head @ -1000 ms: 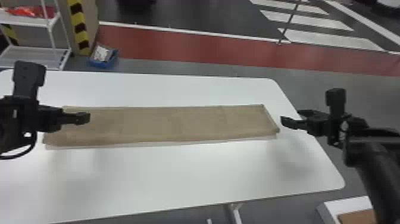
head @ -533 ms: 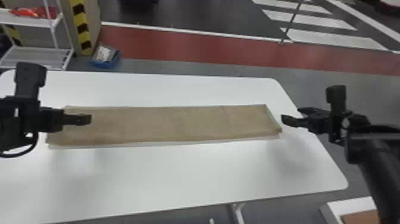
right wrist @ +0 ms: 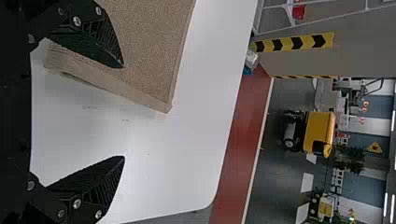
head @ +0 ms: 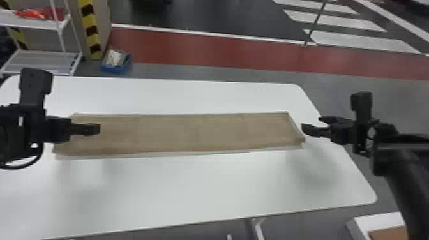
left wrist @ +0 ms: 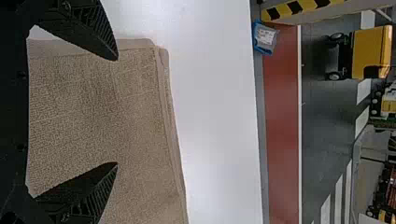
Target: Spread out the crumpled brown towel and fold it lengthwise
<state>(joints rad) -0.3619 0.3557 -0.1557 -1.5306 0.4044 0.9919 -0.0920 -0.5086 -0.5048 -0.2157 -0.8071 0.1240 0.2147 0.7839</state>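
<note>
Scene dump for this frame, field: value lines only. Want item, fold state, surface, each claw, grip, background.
item: brown fabric towel, flat, a narrow strip running left to right
fold state: lengthwise, layers showing along its edges
surface: white table with rounded corners
left side: black two-fingered left claw, open, above the towel's left end
right side: black two-fingered right claw, open, by the towel's right end
gripped: nothing
background: small blue container on the floor, white shelf rack further left

Laid flat on a white table [head: 204, 185] with rounded corners: brown towel [head: 191, 134] in a long, folded strip.
</note>
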